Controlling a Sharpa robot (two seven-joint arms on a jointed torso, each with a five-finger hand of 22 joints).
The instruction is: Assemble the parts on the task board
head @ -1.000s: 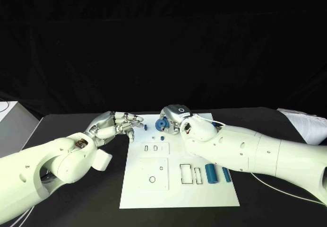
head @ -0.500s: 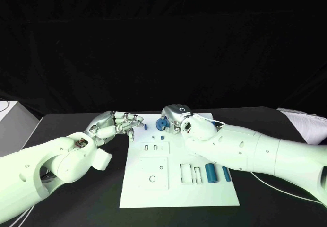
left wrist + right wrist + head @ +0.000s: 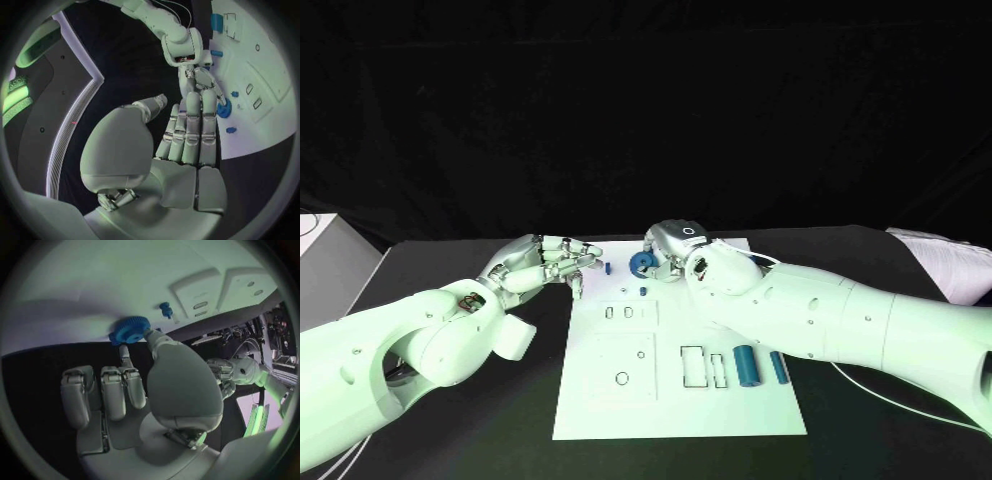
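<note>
The white task board [image 3: 678, 410] lies in the middle of the table. A blue gear [image 3: 643, 263] [image 3: 129, 330] [image 3: 224, 107] sits at the board's far end, and my right hand [image 3: 679, 246] [image 3: 134, 390] pinches it between thumb and a finger. My left hand [image 3: 545, 262] [image 3: 187, 135] hovers at the board's far left corner, fingers stretched side by side and holding nothing. A small blue piece [image 3: 609, 268] lies just in front of its fingertips. A small blue peg [image 3: 643, 291] [image 3: 165, 309] stands in the board near the gear. Two blue cylinders [image 3: 746, 366] lie on the board's right side.
Raised white blocks with slots [image 3: 629, 313] and outlined cut-outs [image 3: 692, 367] cover the board's near half. A white box [image 3: 329, 265] stands at the table's left edge. White cloth [image 3: 942, 255] lies at the right edge.
</note>
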